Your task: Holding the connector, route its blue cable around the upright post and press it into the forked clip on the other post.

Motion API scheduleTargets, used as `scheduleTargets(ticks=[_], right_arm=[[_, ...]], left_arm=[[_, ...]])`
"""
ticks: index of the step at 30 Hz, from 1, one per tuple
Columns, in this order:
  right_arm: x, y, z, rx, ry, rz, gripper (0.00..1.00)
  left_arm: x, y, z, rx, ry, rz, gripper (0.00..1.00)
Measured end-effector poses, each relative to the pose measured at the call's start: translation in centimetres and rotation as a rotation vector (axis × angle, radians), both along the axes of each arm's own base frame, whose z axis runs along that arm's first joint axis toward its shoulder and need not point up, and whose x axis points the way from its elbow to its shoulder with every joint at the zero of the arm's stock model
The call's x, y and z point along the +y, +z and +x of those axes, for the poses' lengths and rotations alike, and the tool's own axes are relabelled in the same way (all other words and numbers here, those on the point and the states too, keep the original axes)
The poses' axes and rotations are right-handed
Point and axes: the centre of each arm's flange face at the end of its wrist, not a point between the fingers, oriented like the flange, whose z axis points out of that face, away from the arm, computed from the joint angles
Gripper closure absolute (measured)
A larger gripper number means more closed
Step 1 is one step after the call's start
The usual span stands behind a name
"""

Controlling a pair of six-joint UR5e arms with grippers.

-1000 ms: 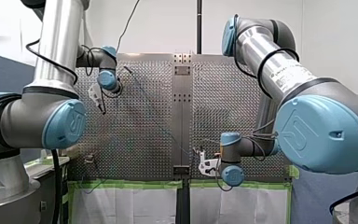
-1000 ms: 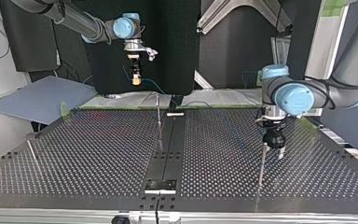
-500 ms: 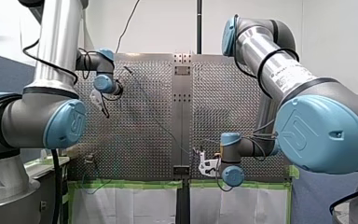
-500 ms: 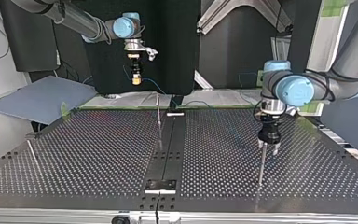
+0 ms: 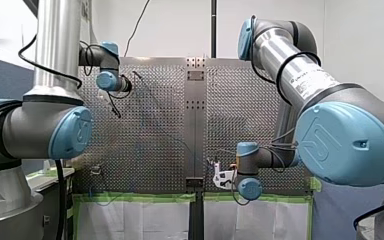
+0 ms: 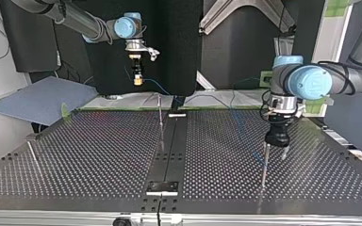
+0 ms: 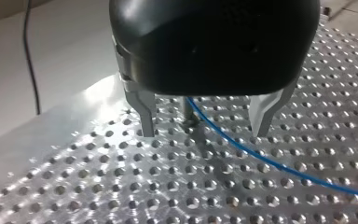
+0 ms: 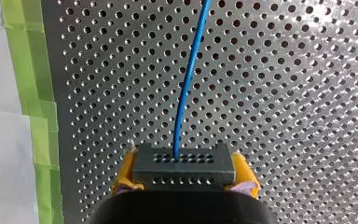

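Observation:
My right gripper (image 8: 185, 181) is shut, its yellow pads clamped on the dark grey connector (image 8: 184, 164). The blue cable (image 8: 186, 84) runs from the connector straight ahead over the perforated plate. In the top view this gripper (image 6: 136, 81) hangs high at the back left, and the cable (image 6: 156, 87) drops away from it. My left gripper (image 7: 204, 133) stands open just above the plate, its metal fingers (image 7: 144, 114) straddling a thin upright post (image 7: 187, 108). The cable (image 7: 261, 158) passes right beside that post. The same gripper (image 6: 275, 147) is over the right-hand post (image 6: 264, 165) in the top view.
A thin post (image 6: 160, 115) stands near the black centre rail (image 6: 169, 150), and another (image 6: 32, 153) leans at the top view's left edge. Green tape (image 8: 32, 93) marks the plate's edge beside my right gripper. A grey board (image 6: 42, 96) lies beyond the back left corner.
My left arm's wrist has turned and lifted slightly while its gripper stays open over the right-hand post. My right arm has held still with the connector.

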Motion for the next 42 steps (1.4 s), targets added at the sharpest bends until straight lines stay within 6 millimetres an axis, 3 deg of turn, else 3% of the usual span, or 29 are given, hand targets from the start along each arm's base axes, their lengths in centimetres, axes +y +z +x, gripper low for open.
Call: scheduleTargets(ticks=[6,14,17,22,30,36,42], right_arm=[[0.0,0.0,0.0,0.0,0.001,-0.001,1.0],[0.0,0.0,0.0,-0.002,0.002,-0.003,1.0],[0.0,0.0,0.0,-0.002,0.002,-0.003,1.0],[0.0,0.0,0.0,-0.002,0.002,-0.004,1.0],[-0.1,0.1,0.1,-0.003,0.002,-0.006,1.0],[-0.4,0.2,0.1,-0.004,-0.001,-0.007,1.0],[-0.6,0.2,0.1,-0.003,-0.003,-0.008,1.0]], left_arm=[[1.2,0.1,-1.5,0.009,0.036,-0.044,0.0],[4.9,-0.5,-4.8,0.069,0.177,0.004,0.0],[6.4,0.2,-5.7,0.079,0.232,0.03,0.0],[7.8,3.1,-6.4,0.058,0.301,0.071,0.0],[8.0,8.0,-7.7,0.01,0.366,0.128,0.0],[7.5,12.2,-9.1,-0.031,0.392,0.175,0.0],[5.8,16.1,-10.7,-0.075,0.349,0.229,0.0]])
